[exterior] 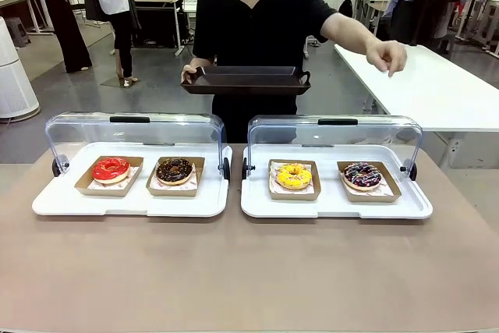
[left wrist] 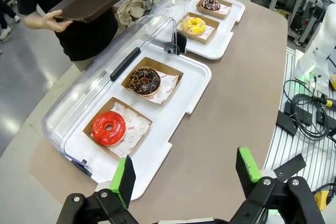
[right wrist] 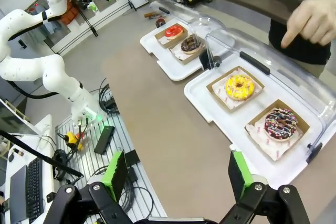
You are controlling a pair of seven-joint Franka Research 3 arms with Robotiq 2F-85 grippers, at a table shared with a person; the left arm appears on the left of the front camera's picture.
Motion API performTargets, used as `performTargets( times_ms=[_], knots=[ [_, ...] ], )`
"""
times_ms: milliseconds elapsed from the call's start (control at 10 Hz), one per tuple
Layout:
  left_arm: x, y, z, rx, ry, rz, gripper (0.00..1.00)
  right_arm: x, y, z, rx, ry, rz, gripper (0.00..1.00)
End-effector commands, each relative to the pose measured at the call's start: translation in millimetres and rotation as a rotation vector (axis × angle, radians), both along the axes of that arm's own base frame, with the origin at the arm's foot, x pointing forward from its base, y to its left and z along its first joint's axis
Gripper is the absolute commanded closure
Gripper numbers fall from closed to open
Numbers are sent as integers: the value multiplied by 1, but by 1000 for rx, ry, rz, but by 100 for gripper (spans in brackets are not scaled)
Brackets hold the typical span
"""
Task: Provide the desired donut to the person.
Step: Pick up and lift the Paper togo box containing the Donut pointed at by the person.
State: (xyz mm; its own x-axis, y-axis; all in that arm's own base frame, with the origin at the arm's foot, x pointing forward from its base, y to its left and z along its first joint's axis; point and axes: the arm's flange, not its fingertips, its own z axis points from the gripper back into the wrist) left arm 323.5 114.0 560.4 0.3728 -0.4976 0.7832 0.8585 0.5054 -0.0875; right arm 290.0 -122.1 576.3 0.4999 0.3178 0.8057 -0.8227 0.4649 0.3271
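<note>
Both spread and empty: left end effector (left wrist: 186, 174) and right end effector (right wrist: 176, 177), held back from the trays. Sprinkled donut (exterior: 362, 175) sits near the tabletop's (exterior: 249, 271) far right corner, lid (exterior: 335, 134) tipped back for access. Person's hand (exterior: 387, 56) points toward it, probably choosing it. Dark tray (exterior: 245, 81) is held out, likely to receive it.
</note>
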Motion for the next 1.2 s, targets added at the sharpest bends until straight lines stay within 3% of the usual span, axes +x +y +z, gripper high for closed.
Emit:
performTargets(
  times_ms=[0,1100],
  knots=[
    [1,1,1,-12,-11,-6,0,3,0,2,23,-22,12,0],
    [1,1,1,-12,-11,-6,0,3,0,2,23,-22,12,0]
  ],
)
